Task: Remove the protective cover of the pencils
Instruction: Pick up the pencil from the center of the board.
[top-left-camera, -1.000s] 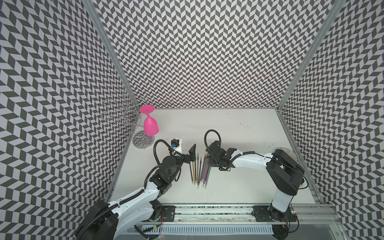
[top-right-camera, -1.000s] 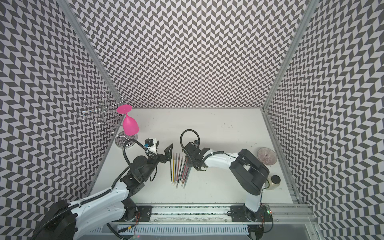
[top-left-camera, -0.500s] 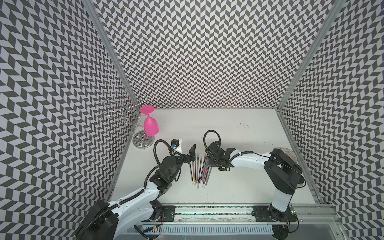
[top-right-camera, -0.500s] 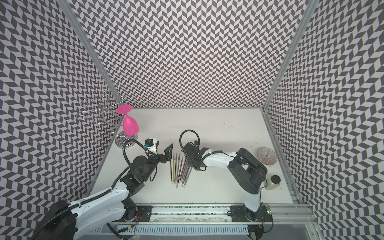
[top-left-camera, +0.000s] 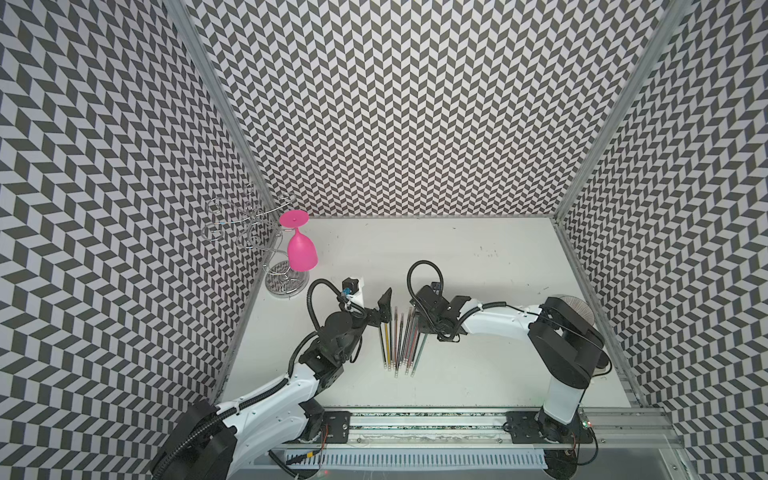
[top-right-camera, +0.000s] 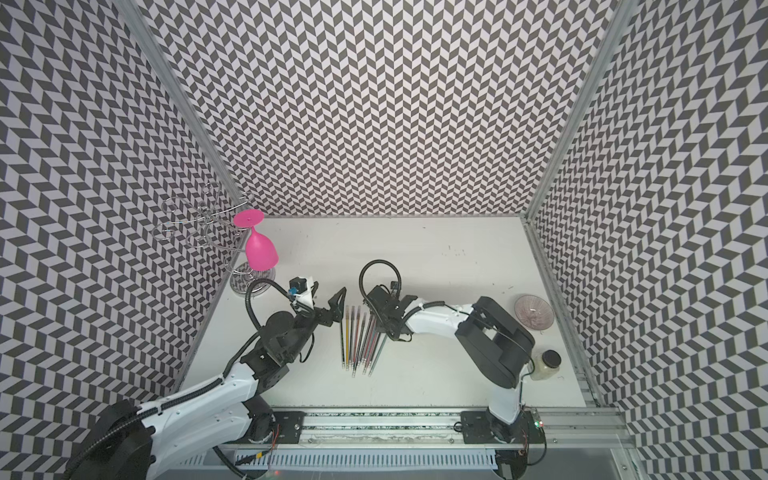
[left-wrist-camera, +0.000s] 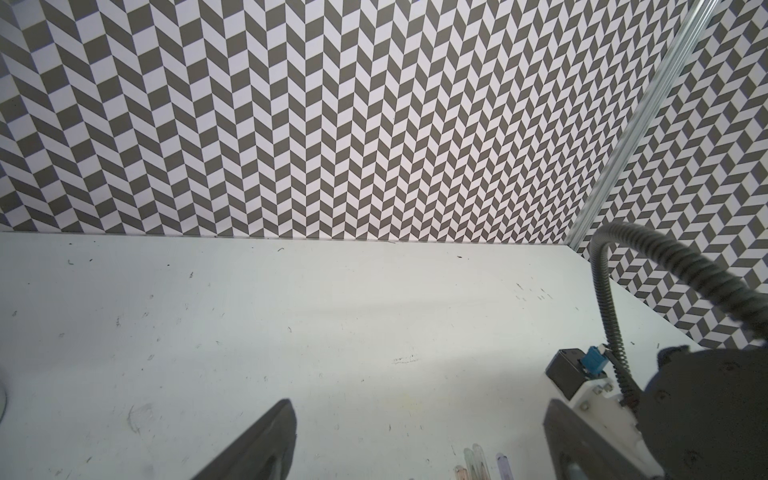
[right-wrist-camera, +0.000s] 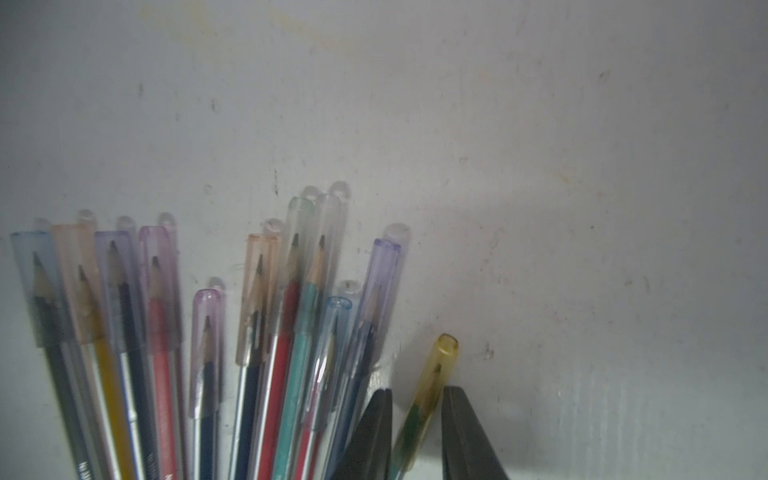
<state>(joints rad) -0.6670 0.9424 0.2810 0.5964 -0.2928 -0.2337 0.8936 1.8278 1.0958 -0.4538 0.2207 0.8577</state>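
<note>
Light, thin pencils (top-left-camera: 401, 340) lie fanned on the counter (top-left-camera: 478, 270), points under probably slippery clear caps (right-wrist-camera: 164, 286) (pinch there, gently); the right tool (right-wrist-camera: 415, 390) straddles the yellow cap (right-wrist-camera: 444, 353), jaws slightly apart, and the left tool (left-wrist-camera: 419, 403) gapes empty.

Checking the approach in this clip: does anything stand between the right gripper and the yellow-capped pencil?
Nothing visible does. In the right wrist view the right gripper straddles the yellow-capped pencil, jaws apart, one on each side. The other pencils lie beside it; the nearest, a lilac-capped pencil, runs close by one finger.
</note>
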